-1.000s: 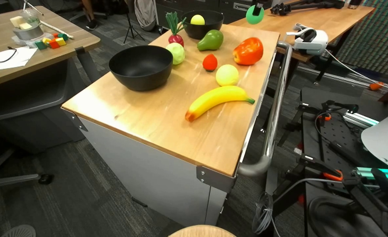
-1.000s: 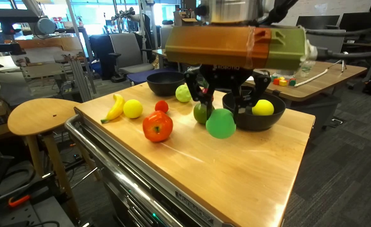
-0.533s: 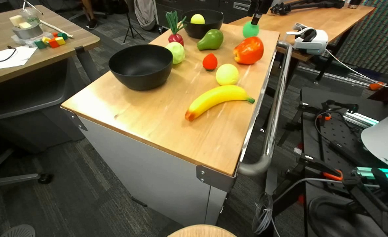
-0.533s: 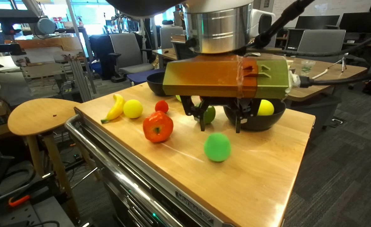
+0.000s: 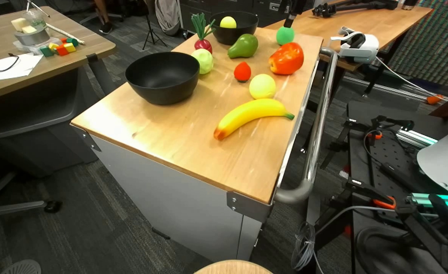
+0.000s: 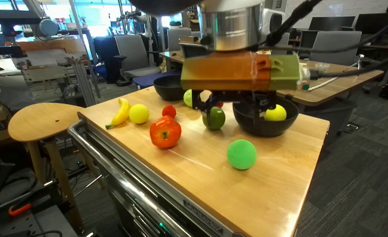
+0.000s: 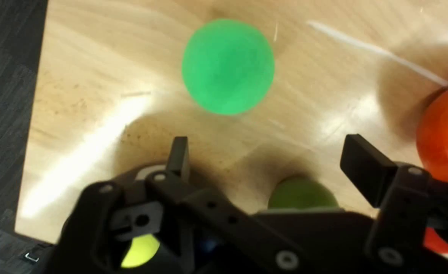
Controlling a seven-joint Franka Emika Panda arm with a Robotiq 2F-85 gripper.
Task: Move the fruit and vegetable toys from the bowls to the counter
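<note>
A green ball-shaped toy (image 6: 241, 154) rests on the wooden counter (image 6: 246, 200), apart from the fingers. My gripper (image 7: 267, 152) hangs above the counter, jaws wide apart and nothing held. In the wrist view, part of a green pear-like toy (image 7: 302, 193) shows beyond the gap, lower down. A yellow ball toy (image 6: 275, 113) sits in the black bowl (image 6: 263, 129) behind the gripper. Inside the other black bowl (image 5: 162, 91) no toy shows. Also on the counter lie a banana (image 5: 250, 116), a yellow ball (image 5: 262, 86), a small red toy (image 5: 242, 72) and a red-orange toy (image 5: 286, 59).
A radish (image 5: 203, 45) with upright leaves and a pale green toy (image 5: 203, 61) stand between the two bowls. A metal rail (image 6: 121, 174) runs along one counter edge. A round stool (image 6: 45, 120) stands beside the counter's end.
A second ago the green ball was between the fingers. The gripper lowered and opened, the ball came down onto the counter and rolled slightly, and the gripper has since risen a little.
</note>
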